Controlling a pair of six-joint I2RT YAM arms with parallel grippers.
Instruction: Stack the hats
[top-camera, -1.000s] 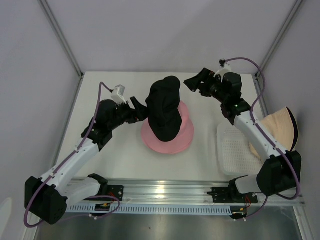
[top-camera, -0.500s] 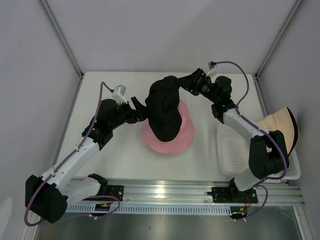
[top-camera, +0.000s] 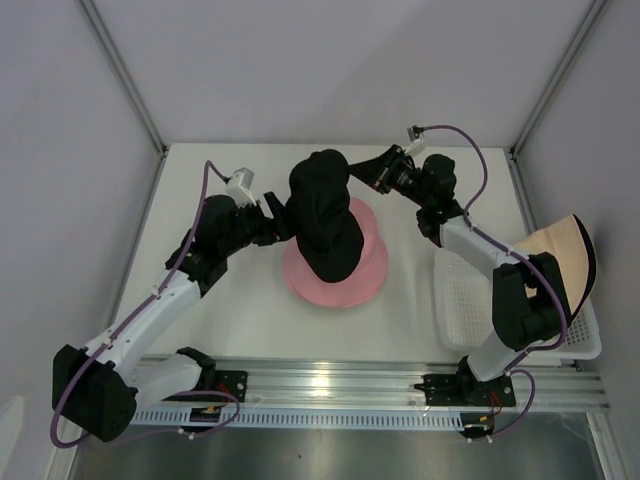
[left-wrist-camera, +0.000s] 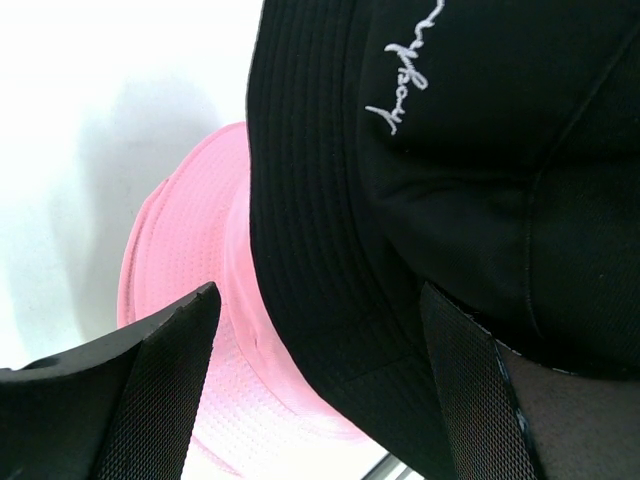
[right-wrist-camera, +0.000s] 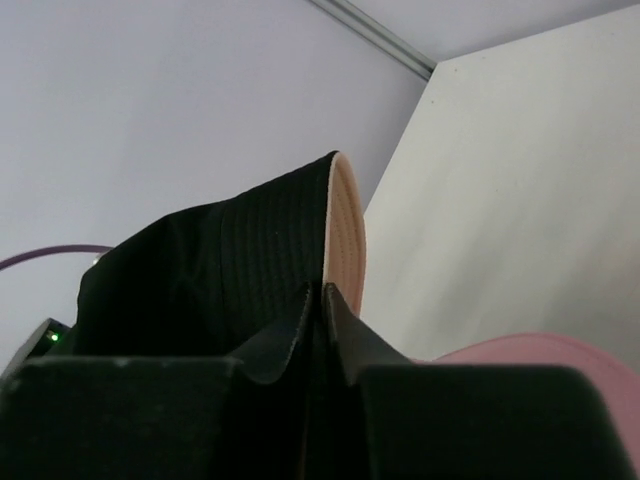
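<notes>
A black hat (top-camera: 325, 215) stands crumpled and tall on a pink hat (top-camera: 365, 275) at the table's middle. My right gripper (top-camera: 352, 172) is at the black hat's far right top, shut on its brim. In the right wrist view the jaws (right-wrist-camera: 322, 290) pinch black fabric (right-wrist-camera: 220, 260) with a peach edge. My left gripper (top-camera: 278, 222) is open at the black hat's left side. Its fingers (left-wrist-camera: 160, 390) straddle the black brim (left-wrist-camera: 450, 150) and the pink hat (left-wrist-camera: 190, 260). A beige hat (top-camera: 555, 255) leans at the right edge.
A white mesh tray (top-camera: 465, 300) lies at the right, under the right arm, with the beige hat resting on its far side. Enclosure walls and metal posts ring the table. The arms' base rail runs along the near edge.
My right gripper moved left to the black hat and shut on its brim. The hat's top shifted slightly left. The left arm barely moved.
</notes>
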